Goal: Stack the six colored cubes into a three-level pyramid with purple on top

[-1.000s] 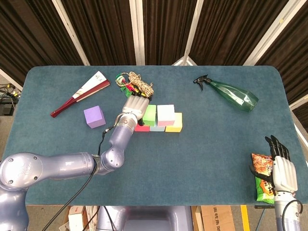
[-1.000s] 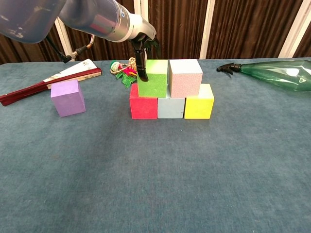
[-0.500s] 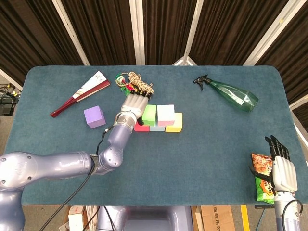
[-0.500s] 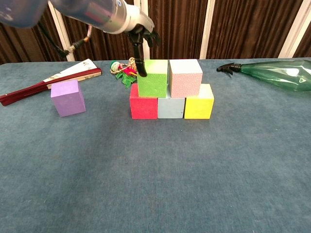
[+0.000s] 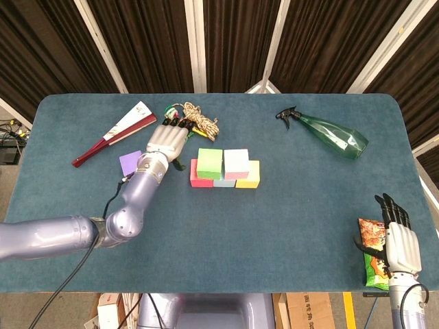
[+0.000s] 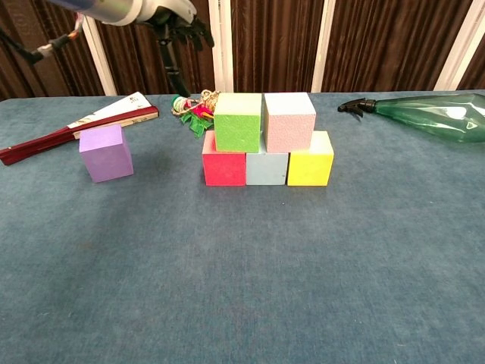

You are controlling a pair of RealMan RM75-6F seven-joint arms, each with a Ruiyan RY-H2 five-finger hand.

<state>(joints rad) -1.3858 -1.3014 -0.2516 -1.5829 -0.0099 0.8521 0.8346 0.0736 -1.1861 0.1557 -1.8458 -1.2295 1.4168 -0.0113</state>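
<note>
Red [image 6: 223, 167], pale blue [image 6: 267, 168] and yellow [image 6: 310, 159] cubes form a row on the table. A green cube [image 6: 238, 122] and a pink cube [image 6: 289, 121] sit on top of them. The purple cube [image 6: 106, 152] stands alone to the left, partly hidden by my left hand [image 5: 167, 140] in the head view. That hand hovers open above the table between the purple cube [image 5: 127, 162] and the stack, holding nothing. My right hand [image 5: 399, 243] is open at the near right edge, beside a snack bag.
A folded fan [image 5: 115, 133] lies at the back left. A bundle of rope and trinkets [image 5: 193, 119] sits behind the stack. A green spray bottle [image 5: 331, 135] lies at the back right. A snack bag [image 5: 374, 250] is by the right hand.
My left hand has let go of the green cube, risen and moved left toward the purple cube. The green cube stays on top of the bottom row. The right hand barely moved.
</note>
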